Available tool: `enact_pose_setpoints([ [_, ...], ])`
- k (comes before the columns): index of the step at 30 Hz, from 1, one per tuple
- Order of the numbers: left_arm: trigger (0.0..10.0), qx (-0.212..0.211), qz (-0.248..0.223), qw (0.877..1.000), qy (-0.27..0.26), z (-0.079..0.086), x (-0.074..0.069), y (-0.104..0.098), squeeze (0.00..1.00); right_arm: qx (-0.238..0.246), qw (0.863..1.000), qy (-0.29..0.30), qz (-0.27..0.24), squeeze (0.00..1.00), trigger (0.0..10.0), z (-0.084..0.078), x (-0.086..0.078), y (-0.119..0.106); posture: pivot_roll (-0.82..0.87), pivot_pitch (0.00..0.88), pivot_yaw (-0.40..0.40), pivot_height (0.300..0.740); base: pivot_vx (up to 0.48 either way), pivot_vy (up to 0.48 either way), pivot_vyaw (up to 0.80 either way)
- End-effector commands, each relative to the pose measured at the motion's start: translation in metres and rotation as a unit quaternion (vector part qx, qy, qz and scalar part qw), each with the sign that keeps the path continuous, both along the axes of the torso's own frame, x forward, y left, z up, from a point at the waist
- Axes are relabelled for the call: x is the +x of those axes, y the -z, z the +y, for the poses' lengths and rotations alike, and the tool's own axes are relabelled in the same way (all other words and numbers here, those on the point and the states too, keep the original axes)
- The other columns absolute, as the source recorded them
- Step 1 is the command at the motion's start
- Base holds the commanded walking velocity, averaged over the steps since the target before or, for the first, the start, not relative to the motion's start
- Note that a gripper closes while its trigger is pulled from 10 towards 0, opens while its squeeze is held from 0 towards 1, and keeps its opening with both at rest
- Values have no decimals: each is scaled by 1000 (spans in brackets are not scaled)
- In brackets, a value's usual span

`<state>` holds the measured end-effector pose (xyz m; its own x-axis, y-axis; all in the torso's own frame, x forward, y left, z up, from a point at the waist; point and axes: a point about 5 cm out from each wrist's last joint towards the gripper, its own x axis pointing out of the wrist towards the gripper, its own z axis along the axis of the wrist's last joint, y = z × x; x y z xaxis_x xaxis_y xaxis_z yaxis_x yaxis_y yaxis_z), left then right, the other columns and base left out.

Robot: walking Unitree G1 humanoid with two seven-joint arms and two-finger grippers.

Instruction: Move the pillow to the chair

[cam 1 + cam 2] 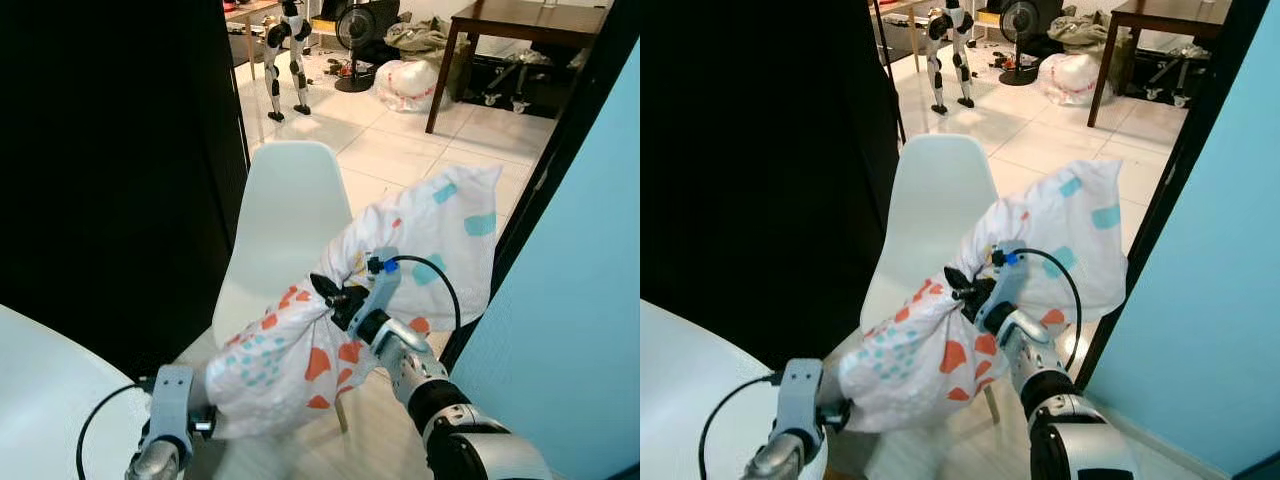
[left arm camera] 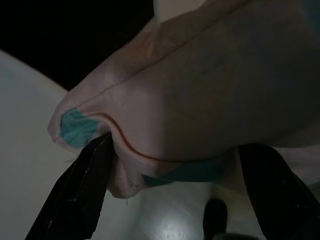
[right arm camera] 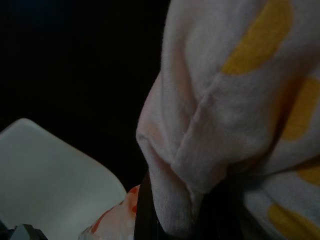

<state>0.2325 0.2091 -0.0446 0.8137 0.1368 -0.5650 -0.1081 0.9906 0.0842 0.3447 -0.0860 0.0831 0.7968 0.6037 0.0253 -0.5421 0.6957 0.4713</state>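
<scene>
The white chair (image 1: 285, 235) stands on the tiled floor (image 1: 400, 140) with a black partition (image 1: 110, 170) on the left, seat facing the robot, a blue wall (image 1: 590, 300) close on the right. At the lower left is the curved edge of a white tabletop (image 1: 40, 400). Farther off in the room are a dark wooden table (image 1: 520, 25), a floor fan (image 1: 357, 40) and another robot's legs (image 1: 285, 60).

The pillow (image 1: 390, 290), white with orange and teal patches, hangs in the air in front of the chair, above its seat and not resting on it. It sags between two grips. The right claw (image 1: 335, 293) is clamped on bunched cloth near the middle, the fabric puckered around its black fingers. The left claw (image 2: 170, 165) holds the lower near corner, its two fingers spread around a fat fold of the cover.

My worry is that left hold: it looks loose, on a corner only, and the cloth could slide out as the arms reach forward. The far end also swings free, so it may catch the chair back or drape off the seat's side when let go.
</scene>
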Motion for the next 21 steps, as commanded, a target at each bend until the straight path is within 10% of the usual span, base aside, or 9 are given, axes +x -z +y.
enact_pose_setpoints([
  [1, 10000, 7, -8, 1000, -9, 8, 3, -4, 0, 29, 997, -1, -77, 0, 10000, 4, 15, -37, -60, 43, 12, 740, 304, 0, 0],
  [21, 10000, 16, -43, 999, 15, 2, 15, -14, 0, 6, 998, 3, -57, 0, 10000, 3, 9, -23, -64, 36, 24, 740, 344, 0, 0],
])
